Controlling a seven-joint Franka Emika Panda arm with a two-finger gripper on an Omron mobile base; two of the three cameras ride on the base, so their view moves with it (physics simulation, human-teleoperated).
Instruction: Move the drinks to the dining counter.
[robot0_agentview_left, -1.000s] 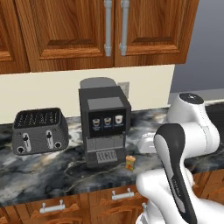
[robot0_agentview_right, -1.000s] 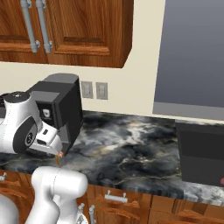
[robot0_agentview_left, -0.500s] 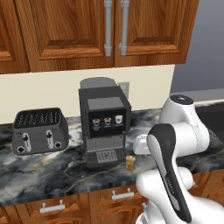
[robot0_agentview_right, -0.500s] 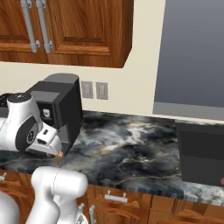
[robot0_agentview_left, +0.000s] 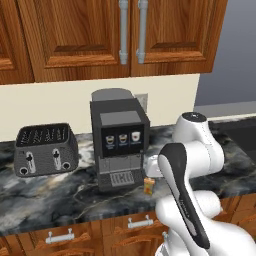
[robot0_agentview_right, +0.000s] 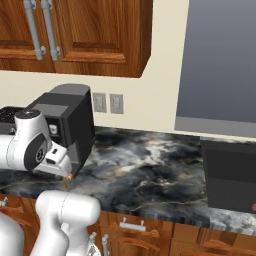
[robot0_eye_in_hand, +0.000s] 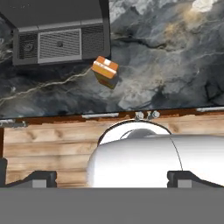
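Orange-yellow drink carton: upright on marbled counter, just beside coffee machine drip tray, near front edge; not yet collected. Gripper: spread wide, empty, poised above carton. Toaster at left. Transfer to dining counter judged barely begun.

Small orange-yellow drink carton stands on the dark marbled countertop, just beside the front corner of the coffee machine's drip tray, with wooden drawer fronts below the counter edge.
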